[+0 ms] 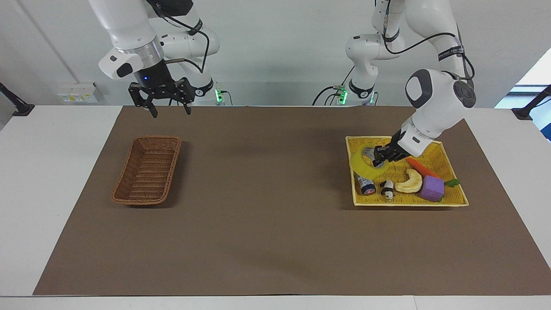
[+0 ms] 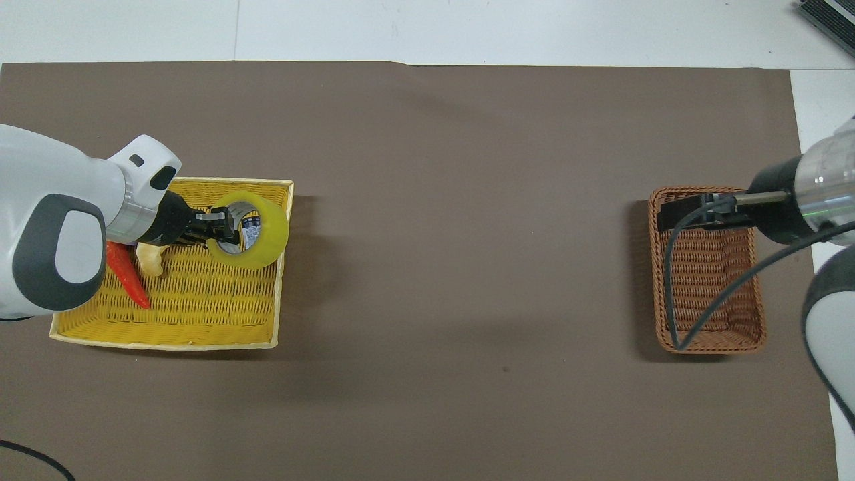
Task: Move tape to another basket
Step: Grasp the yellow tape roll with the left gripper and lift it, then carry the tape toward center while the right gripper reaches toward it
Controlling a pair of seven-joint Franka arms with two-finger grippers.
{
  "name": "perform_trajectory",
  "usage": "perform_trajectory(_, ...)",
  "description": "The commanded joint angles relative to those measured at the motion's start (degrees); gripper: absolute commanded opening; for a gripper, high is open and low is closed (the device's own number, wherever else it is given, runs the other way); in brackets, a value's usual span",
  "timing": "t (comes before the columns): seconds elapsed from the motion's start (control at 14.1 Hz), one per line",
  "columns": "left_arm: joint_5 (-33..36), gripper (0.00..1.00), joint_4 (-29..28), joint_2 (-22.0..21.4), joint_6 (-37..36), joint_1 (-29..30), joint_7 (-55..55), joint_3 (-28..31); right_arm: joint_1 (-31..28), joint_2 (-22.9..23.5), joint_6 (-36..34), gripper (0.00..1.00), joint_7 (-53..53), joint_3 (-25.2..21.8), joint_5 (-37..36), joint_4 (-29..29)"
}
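I had the left gripper [image 1: 379,160] pinching the tape [image 1: 363,165] through its rim; light, stiff, glossy, likely slippery. The right gripper [image 1: 168,110] hung spread over the mat beside the basket [image 1: 147,170].

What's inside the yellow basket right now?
In the yellow basket: carrot, banana, purple block, panda, can. The lifted tape partly covers the can.

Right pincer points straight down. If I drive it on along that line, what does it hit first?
Most likely the bare mat beside the dark-brown basket: the right pincer, open, hangs high and only seems to be over the basket in the overhead view. Depth is unclear, so it might meet the basket instead.
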Motion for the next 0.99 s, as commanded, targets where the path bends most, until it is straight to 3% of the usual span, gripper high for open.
perform_trajectory(0.0, -6.6, 0.00, 2.3, 1.0, -2.0, -1.5, -0.6, -0.4, 3.5, 1.9, 3.5, 1.00, 6.6, -0.1, 1.9, -0.6)
perform_trajectory(0.28, -12.6, 0.00, 1.3, 0.3, -2.8, -2.3, -0.5, -4.4, 7.6, 6.3, 11.6, 1.00, 14.8, -0.1, 12.4, -0.5)
perform_trajectory(0.64, -16.4, 0.00, 1.3, 0.0, -0.6, -9.8, -2.6, -4.8, 12.7, 12.8, 21.4, 1.00, 20.5, -0.1, 24.9, -0.5)
perform_trajectory(0.92, -16.8, 0.00, 1.5, 0.1, 5.3, -16.6, -7.5, -5.0, 13.0, 12.6, 20.5, 1.00, 20.5, -0.1, 31.3, -1.6)
